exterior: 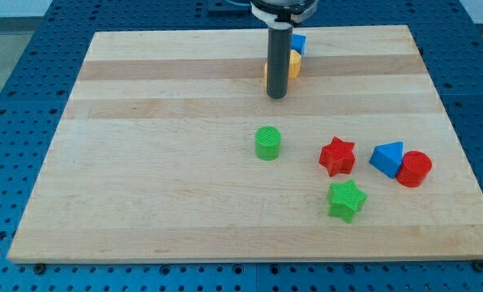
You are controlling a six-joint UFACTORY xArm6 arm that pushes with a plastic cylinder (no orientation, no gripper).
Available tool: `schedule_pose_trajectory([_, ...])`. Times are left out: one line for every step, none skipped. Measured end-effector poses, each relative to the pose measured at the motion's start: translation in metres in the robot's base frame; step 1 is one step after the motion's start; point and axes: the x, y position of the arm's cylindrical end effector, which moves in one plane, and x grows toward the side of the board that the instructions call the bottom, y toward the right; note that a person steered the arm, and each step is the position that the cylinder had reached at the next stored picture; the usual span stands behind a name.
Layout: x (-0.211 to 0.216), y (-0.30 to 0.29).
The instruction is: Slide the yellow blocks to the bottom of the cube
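Camera view: two green blocks [267,143], two red [337,156], two blue [386,157].

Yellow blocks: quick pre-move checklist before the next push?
1. My tip on the board: ok.
2. Yellow block in view: partly, the rod hides most of it.
3. Number of yellow blocks: cannot tell.
4. Blue cube located at the view's top, just above the yellow: ok.
5. Tip touching yellow: cannot tell.
6. Green cylinder and red star away from the tip: ok.
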Motion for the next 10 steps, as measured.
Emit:
schedule_pose_trajectory([0.021, -0.056])
schedule_pose_trajectory([0.007, -0.087])
schedule_pose_trajectory([-0.028, -0.071])
schedule_pose_trajectory([-0.033, -0.04])
schedule_pose_trajectory([-0.026, -0.026])
schedule_pose_trajectory([-0.025, -0.002])
schedule_pose_trajectory([-0.025, 0.008])
schedule_pose_trajectory([-0.016, -0.002])
schedule_pose_trajectory([0.015, -0.004])
schedule_pose_trajectory([0.02, 0.055])
